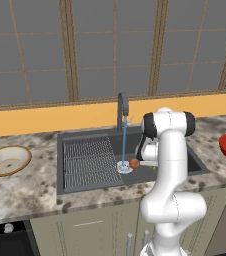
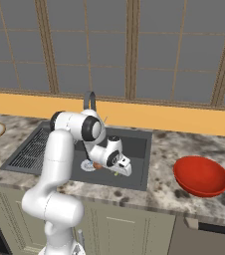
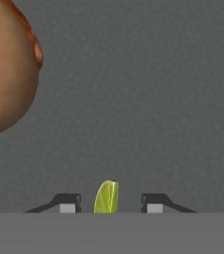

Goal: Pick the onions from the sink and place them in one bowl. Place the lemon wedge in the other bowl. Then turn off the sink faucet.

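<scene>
End effector low inside the sink, jaws partly open with gaps on both sides of the lemon wedge, which stands on the sink floor directly between the fingertips, untouched. An onion lies nearby, apart from the wedge.

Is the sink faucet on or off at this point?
On. A thin blue stream of water falls from the sink faucet onto the round white drain in the sink.
</scene>
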Controlling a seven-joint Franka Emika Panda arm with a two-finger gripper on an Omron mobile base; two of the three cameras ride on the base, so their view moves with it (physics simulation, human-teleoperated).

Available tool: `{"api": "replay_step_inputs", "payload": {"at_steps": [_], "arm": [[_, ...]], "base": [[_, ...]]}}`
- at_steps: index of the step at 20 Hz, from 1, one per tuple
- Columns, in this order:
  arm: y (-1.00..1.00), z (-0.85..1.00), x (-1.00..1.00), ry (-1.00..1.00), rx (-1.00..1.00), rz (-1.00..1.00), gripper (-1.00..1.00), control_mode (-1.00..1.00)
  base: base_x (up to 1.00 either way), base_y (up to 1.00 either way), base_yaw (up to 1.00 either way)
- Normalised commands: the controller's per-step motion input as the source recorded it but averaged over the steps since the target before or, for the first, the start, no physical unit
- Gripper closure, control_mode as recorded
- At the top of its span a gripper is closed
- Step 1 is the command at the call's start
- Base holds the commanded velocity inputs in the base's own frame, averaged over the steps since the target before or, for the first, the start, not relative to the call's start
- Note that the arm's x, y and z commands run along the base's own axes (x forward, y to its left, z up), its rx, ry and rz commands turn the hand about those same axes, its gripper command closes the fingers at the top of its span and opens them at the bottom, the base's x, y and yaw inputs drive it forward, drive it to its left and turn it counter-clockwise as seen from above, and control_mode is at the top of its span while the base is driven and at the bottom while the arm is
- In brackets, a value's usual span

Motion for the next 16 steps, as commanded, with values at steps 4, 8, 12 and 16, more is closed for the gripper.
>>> {"api": "replay_step_inputs", "payload": {"at_steps": [4, 8, 12, 16], "arm": [[0.00, 0.00, 0.00, 0.00, 0.00, 0.00, 1.00, -1.00], [0.00, 0.00, 0.00, 0.00, 0.00, 0.00, 1.00, -1.00], [0.00, 0.04, -0.03, -0.01, 0.00, 0.00, 1.00, -1.00], [0.00, 0.36, -0.10, -0.15, 0.00, 0.01, 1.00, -1.00]], "base": [[0.00, 0.00, 0.00], [0.00, 0.00, 0.00], [0.00, 0.00, 0.00], [0.00, 0.00, 0.00]]}}
